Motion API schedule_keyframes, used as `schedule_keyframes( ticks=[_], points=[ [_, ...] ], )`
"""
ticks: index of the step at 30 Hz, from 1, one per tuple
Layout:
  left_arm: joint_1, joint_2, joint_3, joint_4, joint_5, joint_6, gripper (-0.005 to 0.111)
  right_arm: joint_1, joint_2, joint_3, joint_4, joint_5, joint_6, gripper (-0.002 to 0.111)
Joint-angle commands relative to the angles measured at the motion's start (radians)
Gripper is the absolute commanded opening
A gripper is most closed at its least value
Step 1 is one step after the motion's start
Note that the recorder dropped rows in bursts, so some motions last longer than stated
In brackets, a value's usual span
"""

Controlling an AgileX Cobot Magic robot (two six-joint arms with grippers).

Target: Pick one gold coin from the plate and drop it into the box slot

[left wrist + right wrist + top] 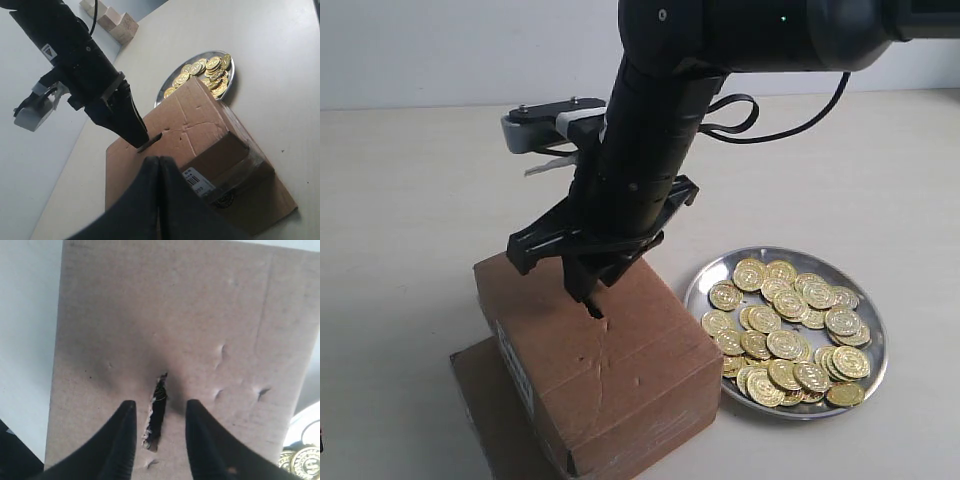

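Gold coins (790, 335) lie heaped in the plate (712, 270), off to one side of the right gripper (592, 302), near it but apart.

Exterior view. Black right arm (640, 150) slants down onto the box (620, 375). Its fingertips stand at the middle of the dented top, touching or all but touching. The box sits on a flat cardboard sheet (480, 400) on the pale table (410, 200), with the plate just beside it. A white label (517, 360) on the box's side is seen too steeply to read.

Left wrist view. The left gripper (158, 165) hangs clear of the box, fingers pressed together with nothing between them. Ahead of it the right gripper's tips rest at the box slot (150, 142). Closer to the left gripper, the label shows a barcode with digits that look like "289"; the rest is too small. A round dark stamp (225, 200) beside it cannot be read. A small white sticker (48, 50) with a dark mark sits on the right arm, also unreadable. The plate lies beyond the box, past the right gripper. Pale wooden blocks (117, 22) stand together.

Right wrist view. The fingers are spread, gripping nothing, one on either side of the slot. The ragged dark slit lies directly between the tips. Whether anything sits inside it, I cannot tell. A few coins show to one side of the gripper.
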Motion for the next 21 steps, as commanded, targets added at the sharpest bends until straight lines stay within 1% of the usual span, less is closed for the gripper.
schedule_keyframes(
  ticks=[1,2,3,7,9,13,16,17,20,21],
  points=[
    [-0.007,-0.007,0.003,-0.013,-0.005,0.001,0.0,0.001,-0.06,-0.06,-0.038,-0.009,-0.063,0.037],
    [-0.007,-0.007,0.003,-0.013,-0.005,0.001,0.0,0.001,-0.082,-0.077,-0.06,-0.013,-0.063,0.034],
    [-0.007,-0.007,0.003,-0.013,-0.005,0.001,0.0,0.001,-0.114,-0.101,-0.09,-0.031,-0.063,0.028],
    [-0.007,-0.007,0.003,-0.013,-0.005,0.001,0.0,0.001,-0.29,-0.163,-0.235,-0.172,-0.063,0.001],
    [-0.007,-0.007,0.003,-0.013,-0.008,0.001,0.0,0.001,-0.405,-0.165,-0.316,-0.261,-0.042,0.0],
    [-0.007,-0.007,0.003,-0.013,-0.012,0.001,0.0,0.001,-0.659,-0.147,-0.443,-0.314,0.012,0.0],
    [-0.007,-0.007,0.003,-0.013,-0.012,-0.004,0.0,0.001,-0.826,-0.039,-0.513,-0.385,0.045,0.0],
    [-0.007,-0.007,0.003,-0.013,-0.012,-0.01,0.0,0.001,-0.955,0.089,-0.562,-0.442,0.09,0.0],
    [-0.007,-0.007,0.003,-0.006,-0.051,-0.066,0.0,0.001,-1.164,0.357,-0.645,-0.559,0.172,0.0],
    [-0.007,-0.007,0.003,-0.006,-0.101,-0.13,0.0,0.001,-1.304,0.564,-0.716,-0.677,0.255,0.0]
  ],
)
